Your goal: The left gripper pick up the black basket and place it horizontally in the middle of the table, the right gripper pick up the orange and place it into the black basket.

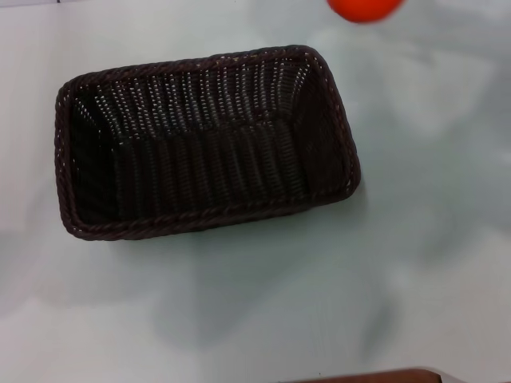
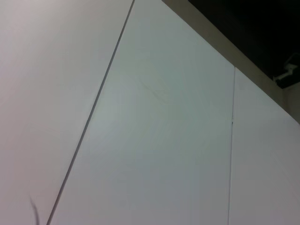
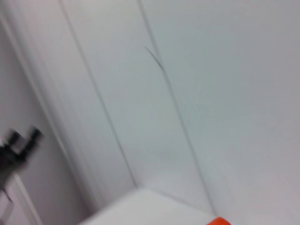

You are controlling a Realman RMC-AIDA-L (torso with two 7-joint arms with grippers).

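**Basket laid lengthwise, orange still outside it.**
The black basket (image 1: 206,144) rests on the white surface (image 1: 415,263) with its long side running across the head view, open and empty, so you can judge the first placement done and the orange's transfer to the basket as the step in hand. The orange (image 1: 364,8) shows beyond the basket's far right corner, apart from the rim, cut by the frame edge; a sliver of it (image 3: 218,221) also shows in the right wrist view. The left gripper's jaws are open, but the right gripper is not visible, so you cannot tell the state of its jaws. With the right gripper closed gently on the fruit, carry it clear of the braided rim, and release low over the basket's middle to limit rolling.
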